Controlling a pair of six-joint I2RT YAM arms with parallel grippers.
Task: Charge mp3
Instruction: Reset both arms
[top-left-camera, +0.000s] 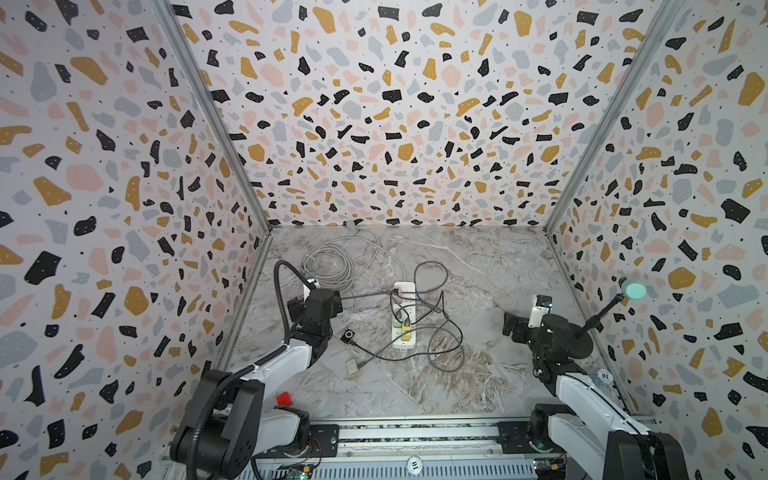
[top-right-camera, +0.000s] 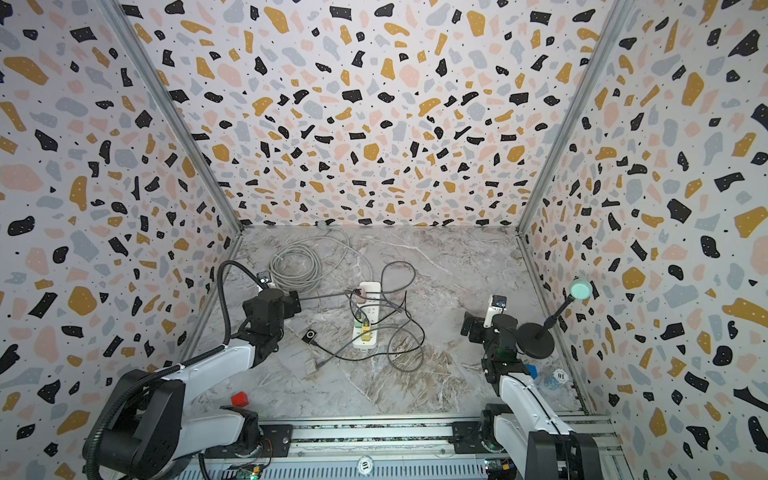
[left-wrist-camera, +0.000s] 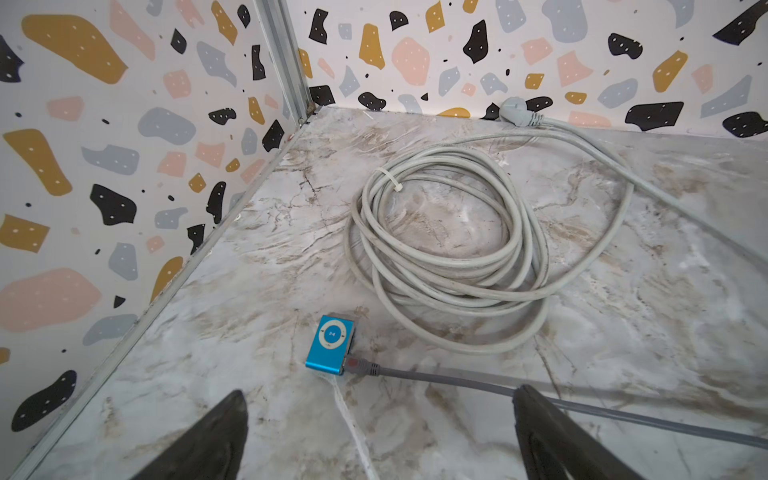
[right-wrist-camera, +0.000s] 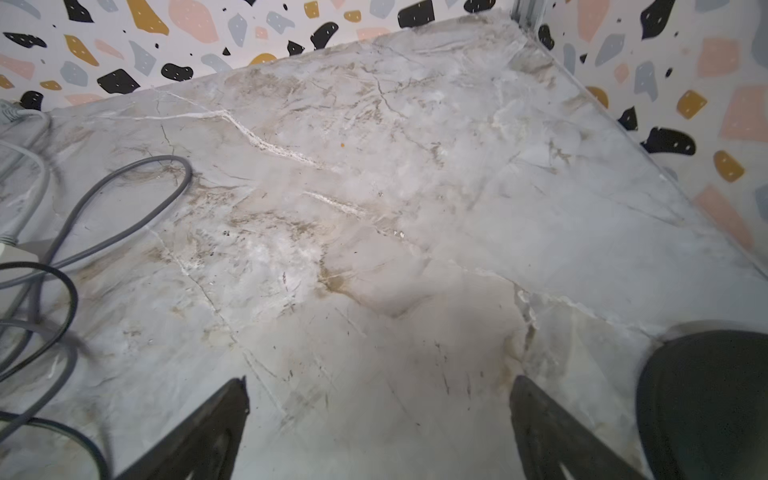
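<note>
1. A marble-patterned desk (top-left-camera: 478, 270) sits boxed in by terrazzo-print walls (top-left-camera: 374, 104). Clock directions below read the desk from a top view, with 6 o'clock at the arm bases.
2. The blue mp3 player (left-wrist-camera: 330, 345) lies flat on the desk, face up, at about 9 o'clock near the left wall. It shows only in the left wrist view; in both top views the left arm hides it.
3. A grey cable (left-wrist-camera: 457, 380) ends in a connector that meets the player's right side near the lower corner and looks seated in the port. How deep it sits cannot be told.
4. The left claw (left-wrist-camera: 380, 390) hovers just short of the player with its fingers spread wide and nothing between them. The grey cable passes right by one finger.
5. At about 12 o'clock of the player lies a coiled white cord (left-wrist-camera: 449, 249), close by but apart.
6. At about 3 o'clock is the white power strip (top-left-camera: 404, 316). The grey cable runs to its far end and seems to enter there, though that is too small to confirm.
7. A black mp3 player (top-left-camera: 348, 335) on its own dark lead lies at 8 o'clock of the strip.
8. The right claw (right-wrist-camera: 379, 379) hangs spread and empty over bare desk at 3 o'clock, beside a black stand (top-left-camera: 582, 345).
9. Judgement: the plugging-in step looks done. The next move calls for drawing the left claw away without snagging the cable, then checking the strip end.
</note>
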